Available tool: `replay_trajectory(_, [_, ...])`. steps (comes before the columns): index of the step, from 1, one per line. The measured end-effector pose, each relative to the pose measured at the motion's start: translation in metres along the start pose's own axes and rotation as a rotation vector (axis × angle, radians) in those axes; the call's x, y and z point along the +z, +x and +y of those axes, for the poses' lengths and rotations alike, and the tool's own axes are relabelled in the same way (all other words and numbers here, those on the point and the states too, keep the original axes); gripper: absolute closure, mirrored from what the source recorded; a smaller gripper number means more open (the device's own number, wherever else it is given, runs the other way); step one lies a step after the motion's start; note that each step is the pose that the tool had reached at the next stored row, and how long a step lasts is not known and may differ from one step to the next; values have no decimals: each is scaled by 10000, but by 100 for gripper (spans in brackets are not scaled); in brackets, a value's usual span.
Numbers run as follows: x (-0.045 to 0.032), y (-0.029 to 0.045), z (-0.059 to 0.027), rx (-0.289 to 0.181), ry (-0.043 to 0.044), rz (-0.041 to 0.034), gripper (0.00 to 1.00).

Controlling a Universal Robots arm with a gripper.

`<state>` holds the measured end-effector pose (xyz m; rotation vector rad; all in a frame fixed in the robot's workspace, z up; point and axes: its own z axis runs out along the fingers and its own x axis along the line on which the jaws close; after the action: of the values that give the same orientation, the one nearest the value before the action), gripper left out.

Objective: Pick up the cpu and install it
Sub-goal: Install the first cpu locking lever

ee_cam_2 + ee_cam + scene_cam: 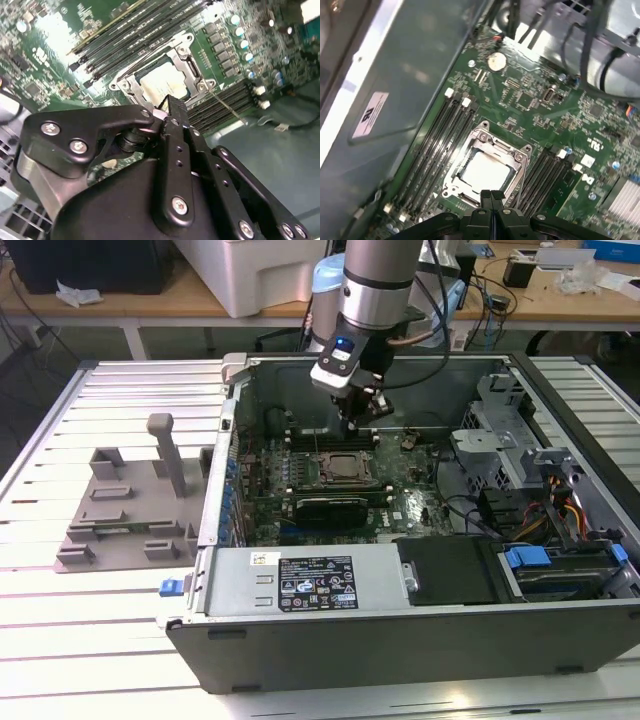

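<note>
From where I stand, the arm hangs down into the open computer case point(420, 640), which lies on its side on the slatted table point(90, 660). The pincer point(360, 416) hovers over the middle of the motherboard point(410, 510). Its two black fingers point(488, 199) are pressed together tip to tip with nothing between them, and the first wrist view shows the seam where they meet.

The cpu point(485, 171) is not in the pincer. It lies flat in the socket, silvery top up, with the metal socket frame point(487, 139) around its edges and banks of memory slots point(432, 145) on either side. Whether that frame is clamped down over it I cannot tell.

The cpu sits almost straight below the fingertips and apart from them, so the closed tip points at the chip's near edge rather than its centre. Being square, the chip has no long axis; its sides run parallel with the memory slots.

A grey plastic tray point(120, 515) stands on the table at the exterior view's left, well apart from the arm.
</note>
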<state>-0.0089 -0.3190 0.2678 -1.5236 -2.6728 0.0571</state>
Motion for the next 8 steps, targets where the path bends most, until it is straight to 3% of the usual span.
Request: replay_trajectory(8, [0, 0, 0, -1859, 69, -118, 89])
